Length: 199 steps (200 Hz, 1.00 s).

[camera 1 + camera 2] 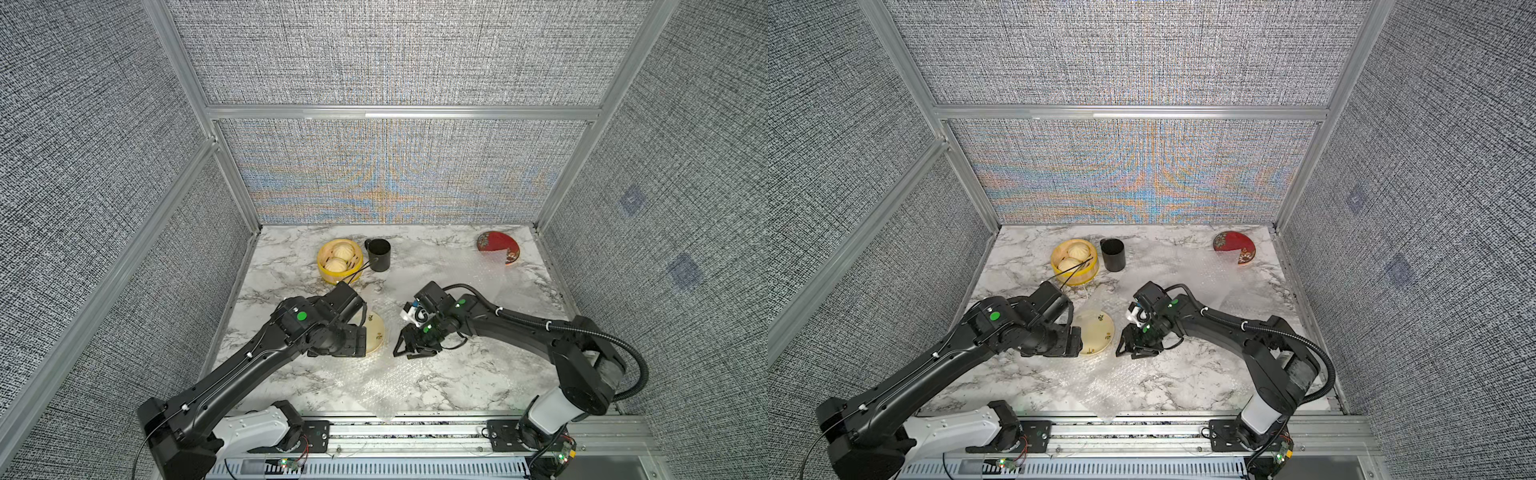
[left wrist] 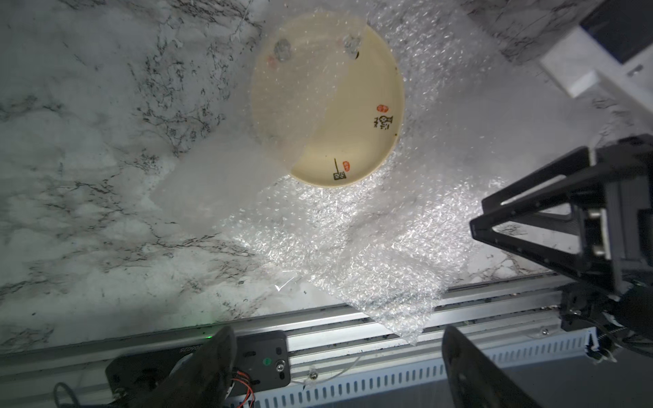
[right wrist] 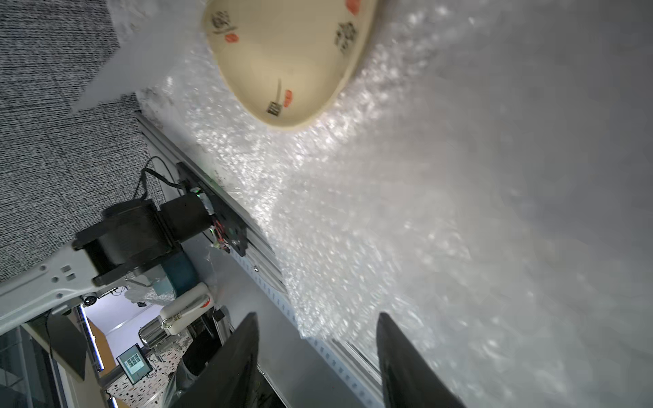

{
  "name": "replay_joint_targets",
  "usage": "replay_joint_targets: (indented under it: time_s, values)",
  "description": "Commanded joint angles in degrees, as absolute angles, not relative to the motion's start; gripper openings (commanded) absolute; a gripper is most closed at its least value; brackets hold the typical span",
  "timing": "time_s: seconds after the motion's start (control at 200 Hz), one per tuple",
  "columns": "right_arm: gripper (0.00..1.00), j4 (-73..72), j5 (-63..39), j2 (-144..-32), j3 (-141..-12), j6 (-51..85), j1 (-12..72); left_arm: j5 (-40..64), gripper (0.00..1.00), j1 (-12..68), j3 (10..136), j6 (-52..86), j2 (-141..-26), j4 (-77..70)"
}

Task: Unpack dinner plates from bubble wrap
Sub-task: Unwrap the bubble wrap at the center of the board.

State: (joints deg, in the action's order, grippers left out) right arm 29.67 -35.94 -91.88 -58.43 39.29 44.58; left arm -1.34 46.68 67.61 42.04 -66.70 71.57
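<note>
Around the work: a yellow basket (image 1: 337, 262) of pale buns and a black cup (image 1: 379, 254) stand just beside each other at the back of the marble table (image 1: 415, 249). A thin cable (image 1: 358, 270) crosses the basket. In both top views the left arm (image 1: 291, 332) hides part of the cream plate (image 1: 375, 332).

The cream plate (image 2: 353, 123) lies near the middle of the table on a spread sheet of wrap (image 2: 371, 240). It is round, glossy and shallow, with small black and red marks. A cloudy fold of the wrap (image 2: 300, 88) covers about half of it. One corner of the wrap overhangs the front rail (image 1: 436, 432).

The red plate (image 1: 496, 245), with its patterned rim, sits at the far right corner, partly under a far sheet (image 1: 486, 274).

The left gripper (image 2: 337, 332) has its fingers wide apart, with nothing between them. The right gripper (image 1: 402, 356) hangs just beside the cream plate, above the wrap. Its fingers are apart, and we see the rail through the gap.
</note>
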Motion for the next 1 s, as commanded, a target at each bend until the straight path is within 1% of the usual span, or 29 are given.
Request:
replay_joint_targets:
  time_s: [0.0, 0.115, 0.19, 0.325, 0.475, 0.59, 0.741, 0.851, 0.991]
  values:
    - [0.55, 29.53, -33.17, -89.70, -55.60, 39.04, 44.62, -2.72, 0.92, 45.97, 68.72, 36.09, -71.66, 73.15]
    - [0.55, 27.02, -34.07, -89.06, -55.82, 40.75, 46.88, -10.23, 0.92, 45.88, 74.17, 34.19, -80.16, 78.27]
    - [0.54, 24.17, -34.90, -89.80, -56.51, 42.13, 48.44, -12.72, 0.92, 45.83, 78.02, 31.62, -85.37, 81.02]
    - [0.51, 15.50, -38.10, -93.91, -56.17, 45.87, 49.17, -14.77, 0.93, 45.76, 81.65, 28.65, -90.80, 81.70]
    - [0.51, 7.68, -39.29, -98.83, -53.52, 49.04, 49.16, -15.11, 0.94, 45.64, 82.62, 27.30, -94.22, 81.99]
    - [0.51, 1.51, -39.14, -100.09, -49.55, 52.14, 48.97, -14.77, 0.94, 45.57, 83.26, 27.00, -96.22, 82.83]
    - [0.51, 3.16, -35.01, -99.38, -44.67, 52.54, 48.79, -12.72, 0.96, 45.62, 83.24, 26.24, -97.29, 82.12]
    - [0.52, 5.23, -32.47, -95.94, -39.51, 52.21, 47.90, -12.05, 0.97, 45.65, 82.82, 25.71, -98.12, 82.11]
    - [0.53, 14.07, -29.01, -90.11, -35.66, 46.95, 44.62, -9.65, 0.99, 45.73, 82.61, 25.35, -99.61, 82.07]
